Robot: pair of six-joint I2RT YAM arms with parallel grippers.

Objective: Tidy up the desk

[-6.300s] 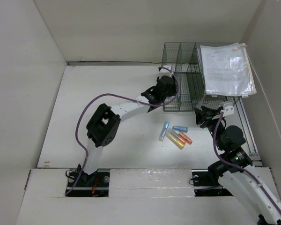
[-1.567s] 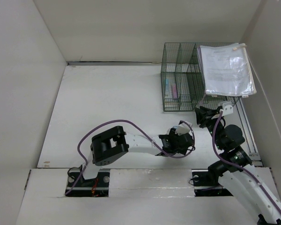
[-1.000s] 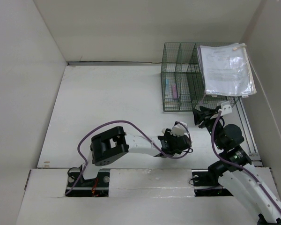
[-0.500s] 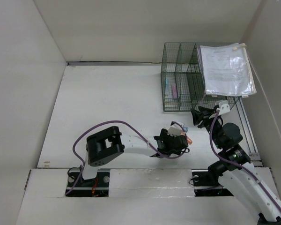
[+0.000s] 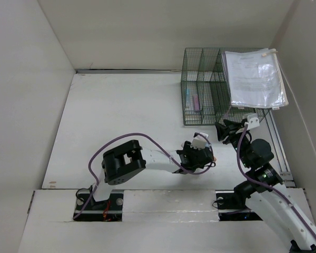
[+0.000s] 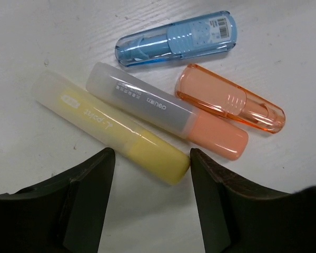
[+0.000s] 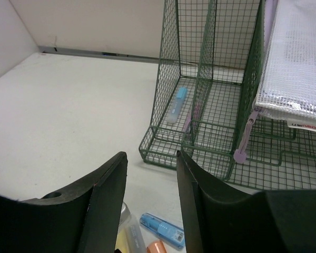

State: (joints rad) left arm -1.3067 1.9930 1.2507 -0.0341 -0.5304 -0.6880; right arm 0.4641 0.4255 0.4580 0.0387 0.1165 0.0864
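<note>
The desk (image 5: 121,110) fills the floor of the white-walled box. It runs from the strip at the near edge where the arms are bolted to the far wall. In the top view it looks wider left to right than near to far (the slanted camera makes that unsure). Walls close its left, far and right edges. The left and middle parts give the widest room to move, while everything else sits on the right.

In the far right corner stands the wire rack (image 5: 203,100), with a mesh document pouch (image 5: 254,79) lying over its right side. A pale blue highlighter (image 7: 176,104) lies in its left compartment.

Near the rack, four highlighters lie close together on the desk: a blue one (image 6: 176,39) farthest from the fingers, an orange one (image 6: 231,105), a grey-and-peach one (image 6: 163,116) and a yellow one (image 6: 108,126).

The left gripper (image 6: 150,158) hangs over them, jaws apart on either side of the yellow one's coloured end and gripping nothing. The right gripper (image 7: 150,179) points at the rack, jaws apart with nothing between them.

Six seconds earlier the left arm was stretched out to the rack. Now it is folded back over the highlighters. Over the last half second its elbow has shifted slightly right.
</note>
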